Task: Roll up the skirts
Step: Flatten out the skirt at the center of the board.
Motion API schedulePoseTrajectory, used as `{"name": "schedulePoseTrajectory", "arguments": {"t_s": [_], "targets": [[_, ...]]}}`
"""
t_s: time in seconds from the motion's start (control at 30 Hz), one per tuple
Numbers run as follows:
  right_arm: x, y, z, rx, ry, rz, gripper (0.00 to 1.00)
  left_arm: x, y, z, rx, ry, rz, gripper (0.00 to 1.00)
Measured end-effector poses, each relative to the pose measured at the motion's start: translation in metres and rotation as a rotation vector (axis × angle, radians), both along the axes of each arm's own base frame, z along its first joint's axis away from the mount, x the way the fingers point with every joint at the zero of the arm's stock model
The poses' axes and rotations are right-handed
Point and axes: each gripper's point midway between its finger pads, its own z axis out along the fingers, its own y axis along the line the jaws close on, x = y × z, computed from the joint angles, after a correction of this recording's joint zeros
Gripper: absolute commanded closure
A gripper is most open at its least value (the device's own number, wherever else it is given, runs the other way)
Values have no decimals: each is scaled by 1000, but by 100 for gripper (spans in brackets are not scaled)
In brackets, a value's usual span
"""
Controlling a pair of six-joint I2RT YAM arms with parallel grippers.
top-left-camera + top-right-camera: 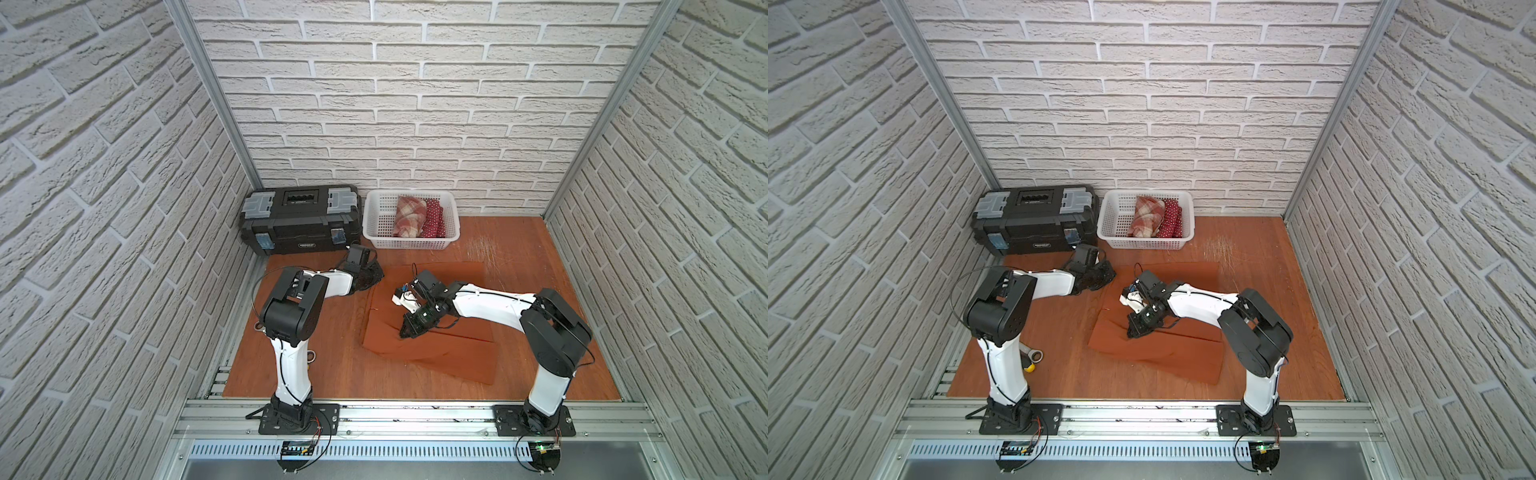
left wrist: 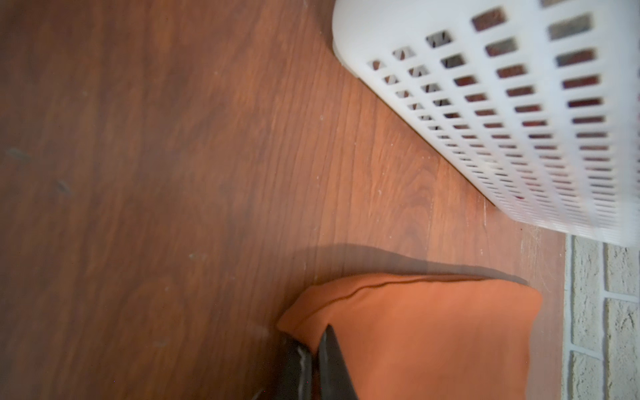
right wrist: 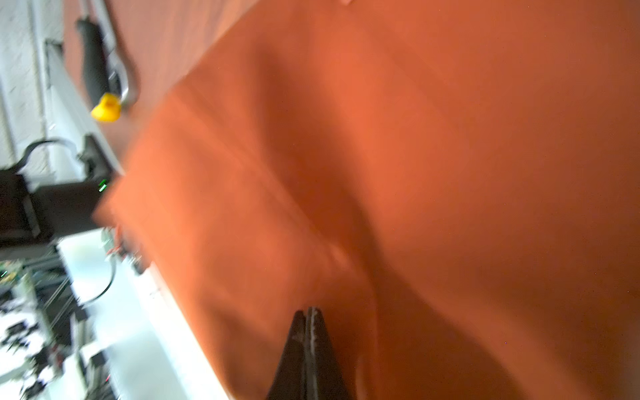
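Two skirts, the plaid skirt (image 1: 409,216) and the dotted skirt (image 1: 433,220), were seen rolled in the basket (image 1: 375,232) at the back. Only the orange skirt (image 1: 449,353) was left, spread half-folded on the bench (image 1: 316,365) between the arms. Its far corner was pinched in the shut left hand (image 2: 311,341). The right hand (image 3: 308,311) was clamped fully shut, tips pressed on the cloth near the middle; whether any fabric was caught couldn't be told.

A lopsided roll was probably the main risk: if nothing was gripped on the right, only one side would be dragged and the skirt skewed or bunched. The pinched corner could also be tugged free, the cloth being thin.

The bench was smooth brown wood-grain, a bit scuffed by the basket. A toolbox (image 1: 299,220) and a wrench (image 1: 1034,356) were parked on the left arm's side, and everything was boxed in by white brick-look walls (image 1: 415,104).
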Motion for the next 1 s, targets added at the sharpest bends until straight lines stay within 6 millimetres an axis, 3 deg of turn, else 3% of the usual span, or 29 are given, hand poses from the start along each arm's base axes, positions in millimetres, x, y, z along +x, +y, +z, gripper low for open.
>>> {"name": "schedulePoseTrajectory", "arguments": {"t_s": [0.1,0.23,0.33,0.4,0.53,0.6,0.7,0.83,0.87,1.0], "targets": [[-38,15,-9,4,79,42,98,0,0,0,0,-5,2,100],[-109,42,-20,17,212,117,98,0,1,0,-1,-10,2,100],[-138,47,-2,10,186,166,98,0,1,-1,0,-10,3,100],[-130,39,23,7,106,136,98,0,1,0,2,-12,4,100],[-67,2,84,-21,-174,-58,98,1,4,0,3,-13,9,100],[-41,-24,89,-91,-265,-164,98,1,6,0,1,-12,10,100],[-22,-61,55,-245,-271,-251,98,0,12,1,5,-7,18,100],[-50,-80,-25,-448,-144,-193,98,1,20,6,9,-2,29,100],[-62,-81,-41,-487,-124,-163,98,1,20,7,6,-2,27,100],[-87,-40,-41,-367,-115,-116,98,0,19,8,5,0,24,100]]}}
